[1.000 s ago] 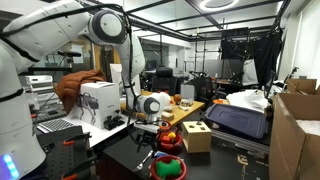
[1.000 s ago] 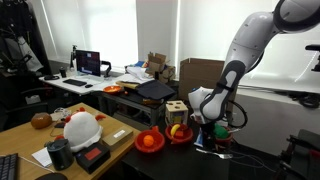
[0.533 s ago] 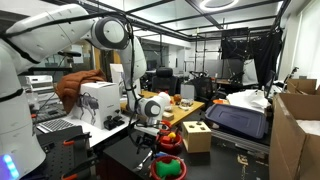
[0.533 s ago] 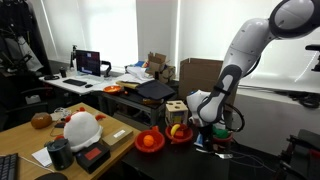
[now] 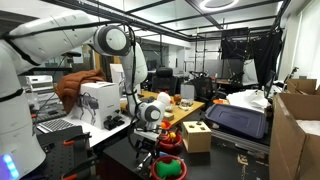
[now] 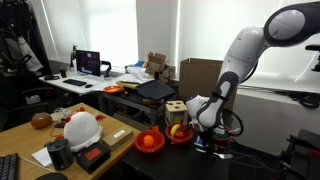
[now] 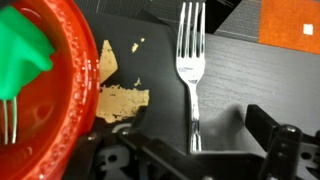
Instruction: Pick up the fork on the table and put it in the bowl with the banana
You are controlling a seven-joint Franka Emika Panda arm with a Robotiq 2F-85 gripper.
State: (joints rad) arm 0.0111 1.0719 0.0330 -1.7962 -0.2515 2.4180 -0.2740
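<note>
In the wrist view the silvery fork [image 7: 191, 70] lies on the black table [image 7: 240, 70], tines towards the top, handle running down between my fingers. My gripper [image 7: 200, 128] is open, low over the table, with one dark finger on each side of the handle and apart from it. A red round rim [image 7: 80, 70] with something green inside is just to its left. In an exterior view my gripper [image 6: 207, 130] hangs right beside the small red bowl [image 6: 182, 136] with the yellow banana [image 6: 176, 129]. The gripper also shows in an exterior view [image 5: 147, 134]. The fork can be seen there too.
An orange-red bowl [image 6: 150, 141] sits next to the red bowl. A wooden shape-sorter box [image 5: 196, 135] and a red bowl with green contents [image 5: 168, 167] stand near the gripper. Tan scuffs [image 7: 120, 95] mark the table. A white plush toy [image 6: 80, 127] lies on the wooden desk.
The arm's upper links and elbow have swung a little. The gripper has stayed low over the table by the bowls.
</note>
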